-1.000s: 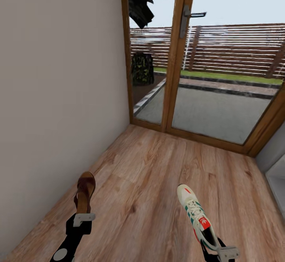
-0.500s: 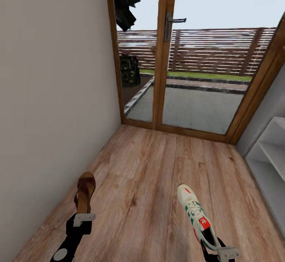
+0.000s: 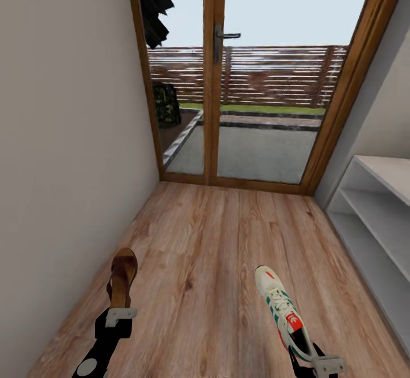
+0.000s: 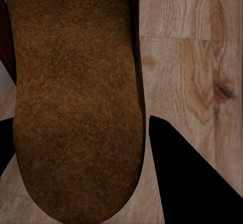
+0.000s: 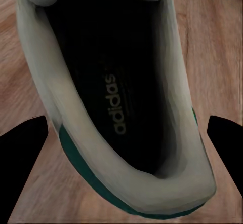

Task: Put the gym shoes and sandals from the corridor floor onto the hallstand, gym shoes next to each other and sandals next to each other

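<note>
Head view showed me carrying one shoe in each arm above the corridor floor. My left pincer was clamped on the heel end of a sandal, whose long axis ran straight ahead, toe away from me. My right pincer gripped the heel of a gym shoe, its toe pointing forward and slightly toward my left. In the left wrist view the sandal's brown footbed lay between my dark fingers, and in the right wrist view the gym shoe's dark inside sat between the fingers, so both pincers were closed on their loads.

The hallstand stood along the wall on my right, its pale shelves open toward the corridor. That put it well to the side of both shoes, with my right arm the nearer one. I judged that the gym shoe would go in first, and that I had to turn toward the rack before either shoe's long axis could line up with a shelf.
</note>
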`<state>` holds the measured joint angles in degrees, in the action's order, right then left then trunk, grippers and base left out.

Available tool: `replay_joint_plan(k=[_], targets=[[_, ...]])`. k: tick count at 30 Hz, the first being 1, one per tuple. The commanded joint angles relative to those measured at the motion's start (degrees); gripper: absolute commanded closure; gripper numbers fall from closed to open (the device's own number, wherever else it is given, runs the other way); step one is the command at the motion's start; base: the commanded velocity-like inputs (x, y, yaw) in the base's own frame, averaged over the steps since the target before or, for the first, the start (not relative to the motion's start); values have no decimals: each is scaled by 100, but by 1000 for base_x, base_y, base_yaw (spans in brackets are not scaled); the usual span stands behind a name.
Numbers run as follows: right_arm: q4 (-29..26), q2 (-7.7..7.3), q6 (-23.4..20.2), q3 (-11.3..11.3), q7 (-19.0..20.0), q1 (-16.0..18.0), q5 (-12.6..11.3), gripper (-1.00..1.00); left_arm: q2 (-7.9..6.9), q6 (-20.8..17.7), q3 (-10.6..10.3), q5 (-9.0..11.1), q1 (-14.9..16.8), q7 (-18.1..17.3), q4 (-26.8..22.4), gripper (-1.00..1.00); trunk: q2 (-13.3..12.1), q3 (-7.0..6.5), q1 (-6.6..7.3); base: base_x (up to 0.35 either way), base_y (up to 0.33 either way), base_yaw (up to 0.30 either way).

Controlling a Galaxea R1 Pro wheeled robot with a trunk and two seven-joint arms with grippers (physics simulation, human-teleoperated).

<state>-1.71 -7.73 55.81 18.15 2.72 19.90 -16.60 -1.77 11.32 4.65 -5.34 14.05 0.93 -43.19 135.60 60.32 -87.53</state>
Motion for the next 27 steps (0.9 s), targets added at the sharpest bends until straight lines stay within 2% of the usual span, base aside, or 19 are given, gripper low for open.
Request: replay_joint_plan(k=[1, 8, 27], targets=[[4, -1, 17, 31, 27, 5, -63, 100, 1, 20, 10, -73, 1, 12, 3, 100, 2, 1, 3, -168, 261, -287], [4, -1, 17, 31, 27, 5, -63, 100, 1, 20, 10, -73, 1, 12, 3, 100, 2, -20, 3, -108, 168, -288], [4, -1, 17, 35, 27, 5, -63, 100, 1, 20, 10, -73, 1, 10, 3, 100, 2, -76, 3, -3, 5, -288]])
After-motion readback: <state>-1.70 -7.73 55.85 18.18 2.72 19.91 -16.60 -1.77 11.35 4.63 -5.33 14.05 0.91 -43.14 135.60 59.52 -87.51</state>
